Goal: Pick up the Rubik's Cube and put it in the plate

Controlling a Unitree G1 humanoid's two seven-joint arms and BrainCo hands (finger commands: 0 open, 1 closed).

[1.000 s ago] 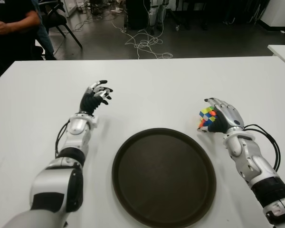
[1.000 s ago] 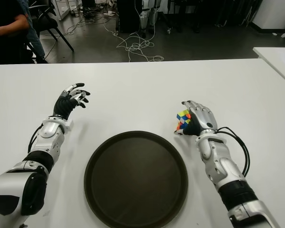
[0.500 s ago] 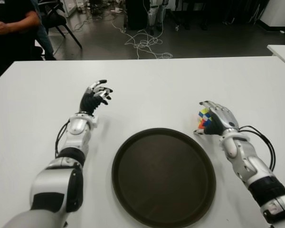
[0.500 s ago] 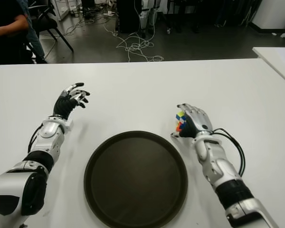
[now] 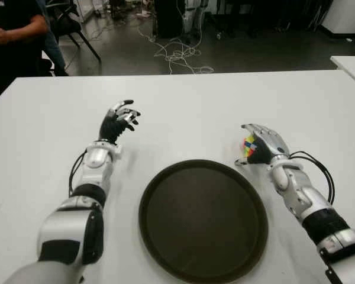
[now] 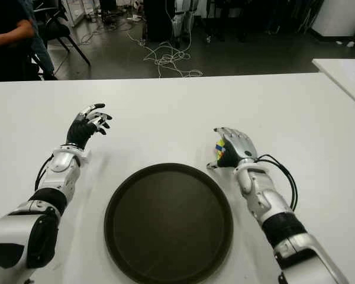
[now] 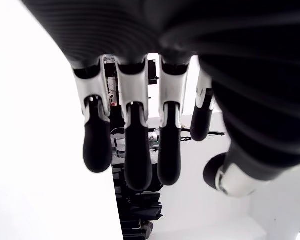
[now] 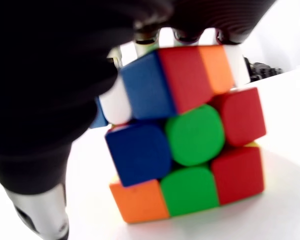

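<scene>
The Rubik's Cube (image 5: 248,148) stands on the white table (image 5: 189,106), just off the far right rim of the dark round plate (image 5: 202,228). My right hand (image 5: 252,145) is curled over the cube, thumb on one side and fingers over the top. The right wrist view shows the cube (image 8: 190,145) close up with its underside at the table surface and fingers (image 8: 150,35) wrapped over its top edge. Nothing lies in the plate. My left hand (image 5: 121,116) shows to the left of the plate, raised, its fingers (image 7: 135,150) loosely spread and holding nothing.
A person in dark clothes (image 5: 12,29) sits beyond the table's far left corner. Cables (image 5: 177,54) lie on the floor behind the table. A second white table (image 5: 352,62) shows at the right edge.
My right hand has shifted the cube a little to the left, closer to the plate's rim. The left hand has stayed where it was.
</scene>
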